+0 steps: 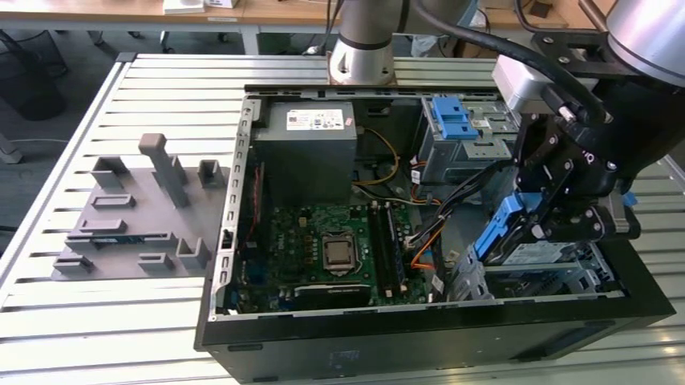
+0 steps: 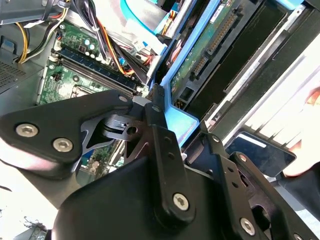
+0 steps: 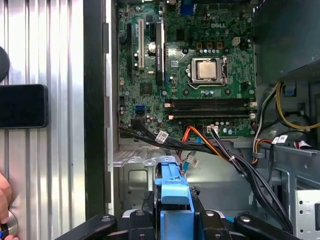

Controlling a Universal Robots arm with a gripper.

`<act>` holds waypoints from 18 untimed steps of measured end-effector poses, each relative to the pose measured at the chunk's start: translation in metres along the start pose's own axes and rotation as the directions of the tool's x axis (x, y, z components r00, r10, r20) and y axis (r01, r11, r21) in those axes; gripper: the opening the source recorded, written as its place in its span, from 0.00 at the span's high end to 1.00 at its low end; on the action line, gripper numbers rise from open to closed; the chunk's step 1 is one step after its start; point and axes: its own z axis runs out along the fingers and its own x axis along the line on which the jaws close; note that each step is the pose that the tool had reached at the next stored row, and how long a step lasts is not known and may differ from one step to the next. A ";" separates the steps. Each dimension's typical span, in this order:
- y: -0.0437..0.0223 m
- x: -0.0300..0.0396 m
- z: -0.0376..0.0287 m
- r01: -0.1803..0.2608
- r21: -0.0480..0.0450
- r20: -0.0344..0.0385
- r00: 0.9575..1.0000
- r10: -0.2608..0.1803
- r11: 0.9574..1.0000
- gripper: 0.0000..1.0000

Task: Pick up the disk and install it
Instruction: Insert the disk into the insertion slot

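Exterior view: gripper clamped on disk, carried edge-up over drive cage inside computer case. Pickup done; disk not yet seated.

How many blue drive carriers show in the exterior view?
1: the one on the disk in the gripper; the blue part atop the drive cage is a latch. The arm may hide more.

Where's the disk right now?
The disk is clamped in the gripper inside the open computer case, at the exterior view's right, over the drive bay beside the motherboard.
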 end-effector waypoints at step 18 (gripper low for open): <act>-0.0003 0.0002 0.0107 0.000 0.000 0.000 1.000 0.000 1.000 0.64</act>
